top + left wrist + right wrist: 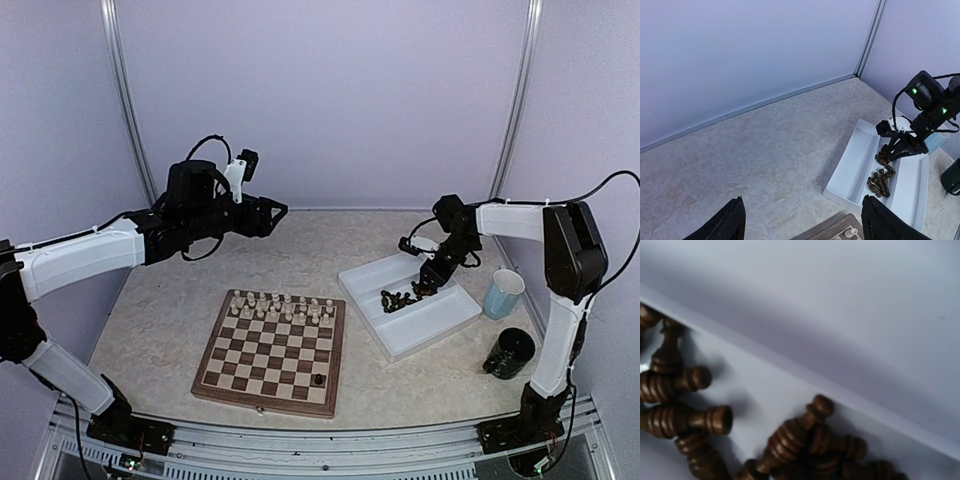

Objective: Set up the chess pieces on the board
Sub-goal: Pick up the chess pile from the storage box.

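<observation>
My left tool [802,220] hangs released, jaws wide apart and holding nothing, above the counter [170,290] toward its far left corner. My right tool [428,287] is down in the white tray [440,322] by the right edge, right over the heap of dark chess pieces [398,297], and I cannot tell whether it is clenched or grasping one. The board [262,401] lies by the near edge, with cream pieces [282,306] in two rows along its far side and a single dark piece [319,380] close to its near right corner.

Beige table [165,295] carries board [262,366], white tray [432,320], blue cup [503,292].
</observation>
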Controlling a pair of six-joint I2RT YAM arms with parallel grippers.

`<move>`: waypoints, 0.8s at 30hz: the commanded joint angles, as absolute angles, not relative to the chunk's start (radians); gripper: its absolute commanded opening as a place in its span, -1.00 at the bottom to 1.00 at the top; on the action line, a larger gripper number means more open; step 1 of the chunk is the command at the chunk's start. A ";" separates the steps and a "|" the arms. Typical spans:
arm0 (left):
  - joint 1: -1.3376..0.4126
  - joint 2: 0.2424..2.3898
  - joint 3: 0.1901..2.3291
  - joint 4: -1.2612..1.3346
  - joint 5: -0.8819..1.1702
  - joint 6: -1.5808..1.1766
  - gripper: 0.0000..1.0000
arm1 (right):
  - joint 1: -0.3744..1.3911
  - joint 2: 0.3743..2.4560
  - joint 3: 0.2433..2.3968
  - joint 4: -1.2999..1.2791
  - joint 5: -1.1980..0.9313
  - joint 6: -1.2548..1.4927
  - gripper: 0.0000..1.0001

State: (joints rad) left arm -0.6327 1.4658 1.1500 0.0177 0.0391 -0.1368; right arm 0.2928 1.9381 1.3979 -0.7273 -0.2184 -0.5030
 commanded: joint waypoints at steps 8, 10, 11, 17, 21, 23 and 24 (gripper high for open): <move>-0.653 1.428 1.157 0.003 0.005 -0.115 0.59 | 0.365 1.999 1.463 -0.780 -0.328 -0.470 -0.47; -0.656 1.429 1.158 0.003 0.003 -0.113 0.59 | 0.374 2.017 1.480 -0.789 -0.329 -0.469 -0.47; -0.659 1.430 1.159 0.003 0.003 -0.111 0.59 | 0.376 2.024 1.490 -0.788 -0.323 -0.465 -0.48; -0.675 1.436 1.165 -0.033 -0.040 -0.092 0.59 | 0.376 2.009 1.496 -0.744 -0.204 -0.426 -0.60; -0.675 1.445 1.176 -0.045 -0.044 -0.092 0.59 | 0.376 1.993 1.470 -0.743 -0.148 -0.416 -0.63; -0.674 1.446 1.177 -0.048 -0.053 -0.092 0.59 | 0.376 1.986 1.443 -0.738 -0.133 -0.414 -0.63; -0.675 1.447 1.177 -0.049 -0.060 -0.093 0.59 | 0.376 1.985 1.432 -0.737 -0.127 -0.413 -0.63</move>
State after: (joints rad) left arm -0.6697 1.4536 1.1503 -0.0334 -0.0315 -0.1043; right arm 0.3729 2.0140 1.4712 -0.7483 -0.1867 -0.4335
